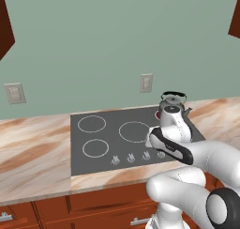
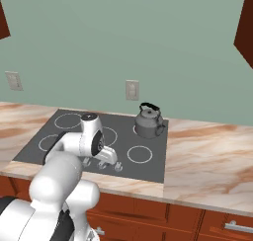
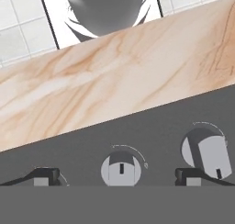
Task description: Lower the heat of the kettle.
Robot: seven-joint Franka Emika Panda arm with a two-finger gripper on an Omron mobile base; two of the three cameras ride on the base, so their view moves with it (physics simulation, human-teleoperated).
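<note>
Sitting upright on the cooktop (image 2: 153,173); grey kettle (image 2: 148,122), black handle.

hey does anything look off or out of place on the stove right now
Nothing stands out. The kettle sits upright on the back right burner of the stove, nothing is spilled, and the open gripper hovers above the knobs.

Kettle (image 2: 148,123): grey metal, dull sheen, thin black handle. Hob (image 1: 103,150): flat, smooth, matt dark grey, with pale ring markings. Knobs (image 3: 120,168): light grey, smooth, plastic-looking. Countertop (image 2: 207,151): polished stone look, tan with veined marbling. Cabinet fronts (image 1: 51,209): reddish-brown wood, satin finish, metal pulls. Wall (image 1: 93,49): matt pale green. Arm (image 1: 197,171): glossy white shell, dark joints.
</note>
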